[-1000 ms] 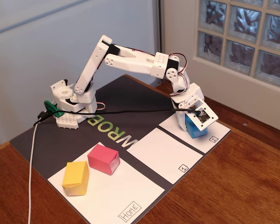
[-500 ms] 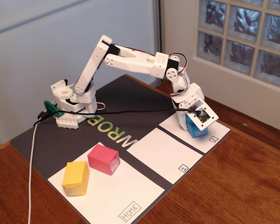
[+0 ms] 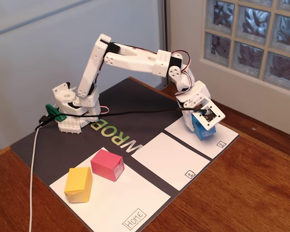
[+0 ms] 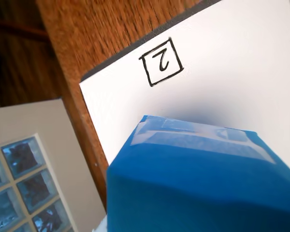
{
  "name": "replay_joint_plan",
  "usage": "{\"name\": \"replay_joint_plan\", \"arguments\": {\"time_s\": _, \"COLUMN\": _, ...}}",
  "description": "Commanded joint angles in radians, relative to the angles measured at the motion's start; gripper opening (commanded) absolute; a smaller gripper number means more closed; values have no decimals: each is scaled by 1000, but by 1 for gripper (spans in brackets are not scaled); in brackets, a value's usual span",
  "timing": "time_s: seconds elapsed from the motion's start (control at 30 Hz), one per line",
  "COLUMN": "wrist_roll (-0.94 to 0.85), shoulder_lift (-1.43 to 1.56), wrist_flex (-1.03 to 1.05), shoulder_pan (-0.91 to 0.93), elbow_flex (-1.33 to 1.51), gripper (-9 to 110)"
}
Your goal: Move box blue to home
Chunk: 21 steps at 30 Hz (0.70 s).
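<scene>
claw [image 3: 199,126] – clamped on box blue [image 3: 203,129] | above square "2" [image 4: 160,62] | home [image 3: 135,203] – well apart

At the lower middle of the fixed view, home [image 3: 117,200] carries a boxed handwritten "Home" at its corner. The middle white square [image 3: 170,159] bears a boxed "1". The right white square [image 3: 213,141] bears a boxed "2", clear at upper centre of the wrist view. The dark mat [image 3: 113,116] shows inverted letters, partly readable as "ROB".
</scene>
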Motion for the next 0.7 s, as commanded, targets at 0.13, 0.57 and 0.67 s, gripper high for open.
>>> {"name": "replay_joint_plan", "arguments": {"time_s": 0.13, "wrist_roll": -51, "shoulder_lift": 186, "wrist_flex": -11, "shoulder_pan": 40, "elbow_flex": 41, "gripper": 0}}
{"name": "replay_joint_plan", "arguments": {"time_s": 0.57, "wrist_roll": -245, "shoulder_lift": 402, "wrist_flex": 26, "shoulder_pan": 158, "elbow_flex": 178, "gripper": 0}}
{"name": "replay_joint_plan", "arguments": {"time_s": 0.67, "wrist_roll": -282, "shoulder_lift": 433, "wrist_flex": 49, "shoulder_pan": 193, "elbow_flex": 175, "gripper": 0}}
